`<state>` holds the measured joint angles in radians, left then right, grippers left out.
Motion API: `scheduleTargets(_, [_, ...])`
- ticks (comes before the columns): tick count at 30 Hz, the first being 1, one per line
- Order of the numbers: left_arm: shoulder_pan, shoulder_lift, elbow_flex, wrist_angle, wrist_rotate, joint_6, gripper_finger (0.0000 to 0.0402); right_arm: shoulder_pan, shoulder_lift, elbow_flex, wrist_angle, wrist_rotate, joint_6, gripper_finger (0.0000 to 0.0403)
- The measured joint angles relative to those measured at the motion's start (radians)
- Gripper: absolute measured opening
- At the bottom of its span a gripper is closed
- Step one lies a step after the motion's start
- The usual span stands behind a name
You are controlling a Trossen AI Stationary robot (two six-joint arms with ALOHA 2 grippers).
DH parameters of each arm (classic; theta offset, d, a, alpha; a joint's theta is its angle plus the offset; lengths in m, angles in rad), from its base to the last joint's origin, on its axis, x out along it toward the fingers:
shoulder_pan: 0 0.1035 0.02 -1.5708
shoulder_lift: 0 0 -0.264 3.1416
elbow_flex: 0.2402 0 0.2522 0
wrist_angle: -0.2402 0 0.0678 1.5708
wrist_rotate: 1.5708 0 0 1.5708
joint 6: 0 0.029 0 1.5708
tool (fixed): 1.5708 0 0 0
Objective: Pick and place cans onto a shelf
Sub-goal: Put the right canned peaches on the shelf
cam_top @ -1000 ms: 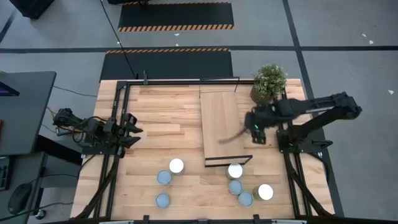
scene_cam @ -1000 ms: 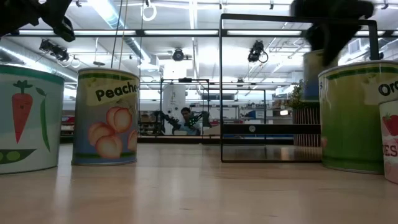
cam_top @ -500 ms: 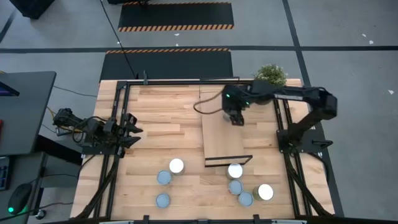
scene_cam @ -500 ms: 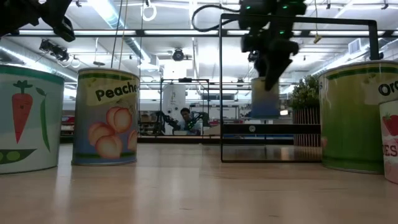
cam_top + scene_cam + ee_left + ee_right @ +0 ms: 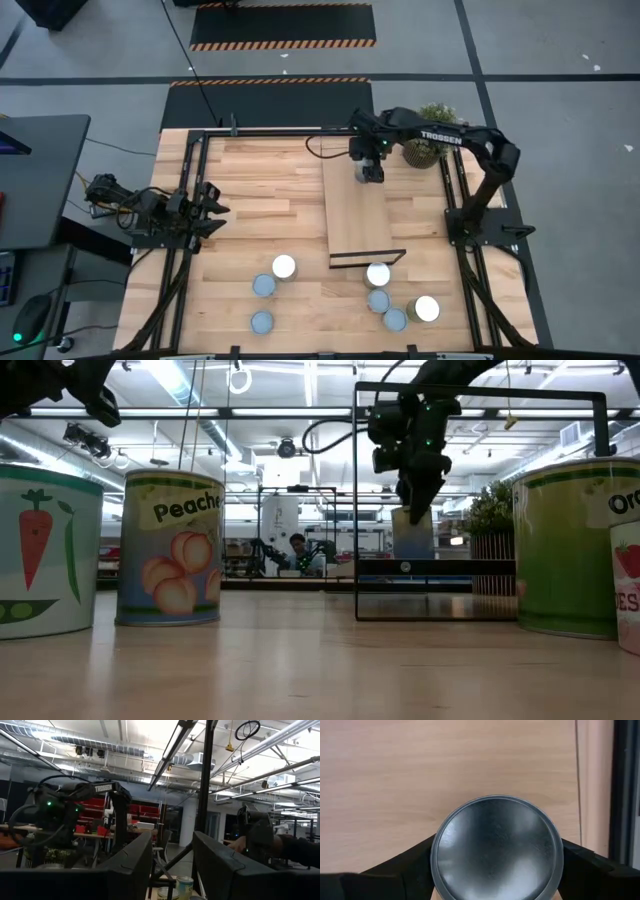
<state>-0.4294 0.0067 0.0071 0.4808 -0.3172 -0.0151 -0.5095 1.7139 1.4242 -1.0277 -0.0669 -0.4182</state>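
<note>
The right end effector (image 5: 372,170) hangs over the far end of the shelf (image 5: 355,205), near the plant (image 5: 432,130). A can (image 5: 496,849) sits between its fingers (image 5: 395,870), which flank the can's sides; whether they press on it or stand just off it I cannot tell. The can stands at the shelf's far end. Seven more cans (image 5: 284,266) cluster on the worktop (image 5: 260,200) past the shelf's near end. The left end effector (image 5: 212,208), part open and empty, waits left of the shelf.

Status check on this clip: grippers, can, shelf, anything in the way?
Right gripper on a can at the shelf's far end. Left gripper part open, parked at table's left. Seven cans wait at near edge; plant close by.
</note>
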Motion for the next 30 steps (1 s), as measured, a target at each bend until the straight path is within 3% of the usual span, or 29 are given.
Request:
scheduleTargets(10, [0.000, 0.000, 0.000, 0.001, 0.000, 0.000, 0.0149, 0.003, -0.001, -0.001, -0.016, 0.093, -0.023, 0.0396])
scheduleTargets(20, [0.000, 0.000, 0.000, 0.001, 0.000, 0.001, 0.0149, 0.050, -0.068, -0.001, -0.030, 0.292, 0.015, 0.0396])
scheduleTargets(26, [0.000, 0.000, 0.000, 0.001, 0.000, 0.001, 0.0149, 0.125, -0.097, -0.001, -0.067, 0.323, 0.129, 0.0396])
scheduleTargets(30, [0.000, 0.000, 0.000, 0.001, 0.000, 0.002, 0.0149, 0.189, -0.096, -0.004, 0.016, 0.391, 0.180, 0.0396])
